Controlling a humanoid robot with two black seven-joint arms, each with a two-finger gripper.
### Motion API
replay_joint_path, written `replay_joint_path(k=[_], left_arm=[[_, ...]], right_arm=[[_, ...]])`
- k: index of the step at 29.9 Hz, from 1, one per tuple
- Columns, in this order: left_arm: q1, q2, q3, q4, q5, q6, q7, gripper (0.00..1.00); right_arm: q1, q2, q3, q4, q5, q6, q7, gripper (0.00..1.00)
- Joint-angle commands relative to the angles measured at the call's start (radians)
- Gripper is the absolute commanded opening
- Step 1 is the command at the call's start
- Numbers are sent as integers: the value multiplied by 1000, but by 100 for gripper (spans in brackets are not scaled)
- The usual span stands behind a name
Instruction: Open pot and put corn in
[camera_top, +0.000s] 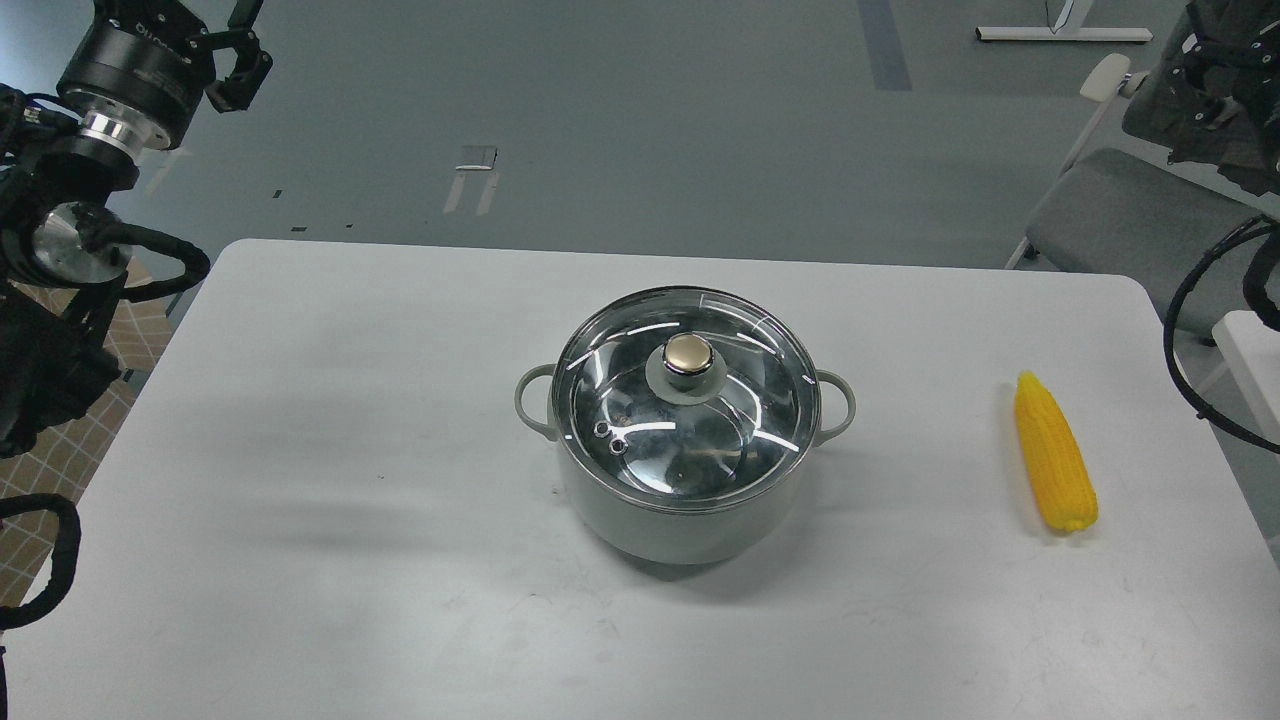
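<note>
A closed pot (685, 500) sits at the middle of the white table (330, 450), its glass lid (690, 420) seated flat in the rim and the gold knob (688, 355) standing at the lid's centre. The corn (1054, 455) lies well apart at the right, near the table's right edge, pointed tip toward the far side.

My left pincer (238, 55) hangs high at the far left, off the table and clear of everything; its fingers run out of the top of the view, so I cannot tell how wide they stand. My right pincer (1215, 95) is a dark mass at the far right corner, above a grey chair (1120, 215), and its fingers cannot be told apart.

By my reading the task has not begun: the lid is on and the corn untouched. The step in hand is the lid.

To do it well, I would come straight down over the knob with fingers wide enough to straddle it, close below its gold cap on the pale collar, and lift vertically so the lid clears the rim without dragging the pot. The knob looks smooth and may slip under a shallow grip. The bare table left of the pot looks the safest place to set the lid down, which keeps the path from corn to pot open.
</note>
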Motion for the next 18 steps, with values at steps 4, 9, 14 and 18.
replay_joint_path(k=[4,9,14,18], left_arm=[[-2,-1,1,-4,3,8,9,97],[-8,1,0,4,0,8,30,97],[-6,1,-2,-10,-3,-37,63,97],[-5,2,6,-71,56,-37,55,97]], right_arm=[[-7,-8,1,4,0,0,0,100],[5,-11,2,-8,10,-12,0,100],[-1,-27,13,-7,13,-8,0,100],[-14,-47,12,19,13,9,5,100]])
